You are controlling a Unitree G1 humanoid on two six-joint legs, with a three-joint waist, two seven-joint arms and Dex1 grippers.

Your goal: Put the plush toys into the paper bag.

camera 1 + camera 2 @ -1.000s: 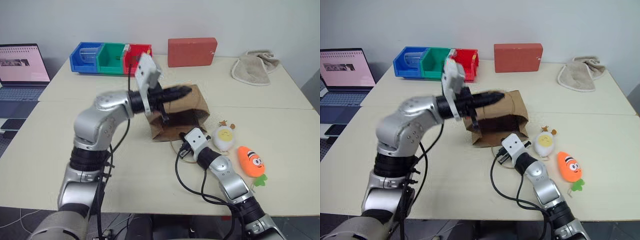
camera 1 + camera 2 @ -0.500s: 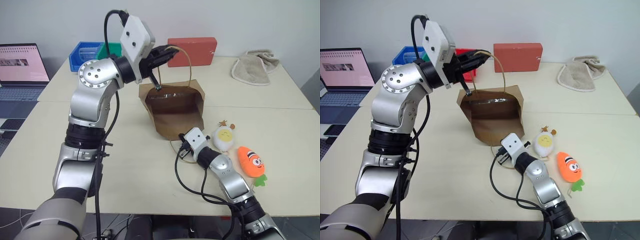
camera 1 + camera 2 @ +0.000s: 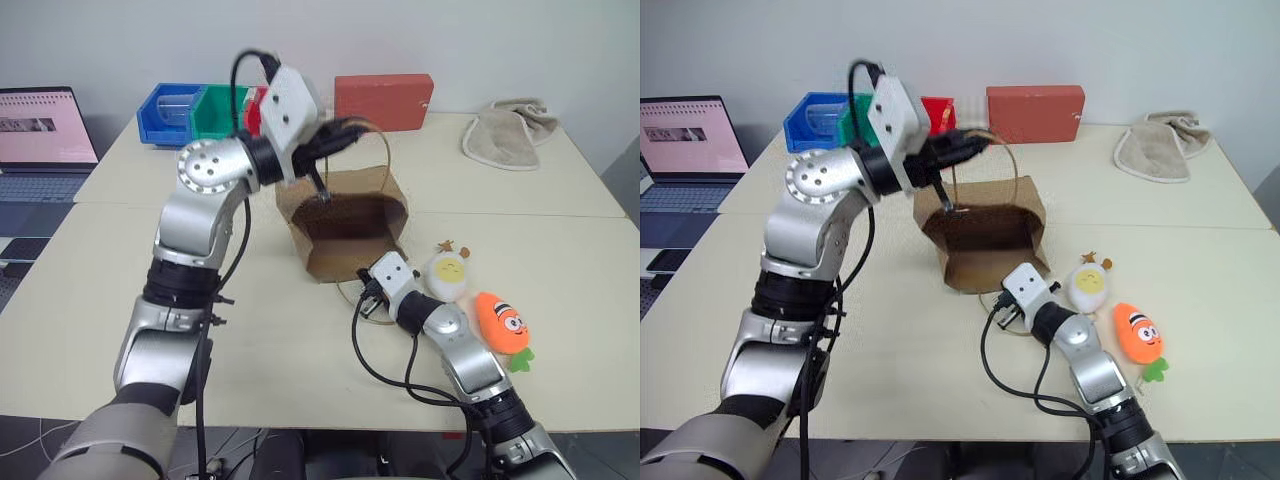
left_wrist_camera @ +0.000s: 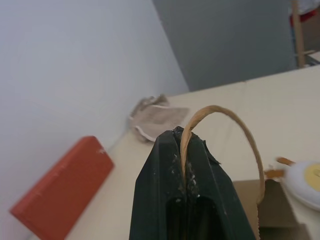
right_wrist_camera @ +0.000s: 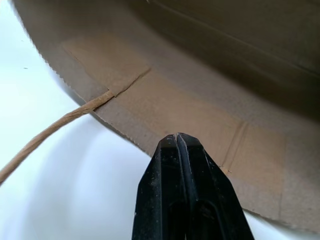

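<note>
A red rectangular box (image 3: 384, 102) stands at the far edge of the cream table (image 3: 90, 300), against the pale wall. To its left sit 3 open storage bins side by side: 1 blue (image 3: 172, 113), 1 green (image 3: 221, 114) and 1 red (image 3: 937, 112), the blue 1 holding a clear item that cannot be identified. A beige towel (image 3: 511, 132) lies crumpled at the far right corner, well apart from the box. A seam runs across the tabletop where 2 surfaces meet. Off the left side, an open laptop (image 3: 40, 135) shows a pinkish screen, with its keyboard below.
</note>
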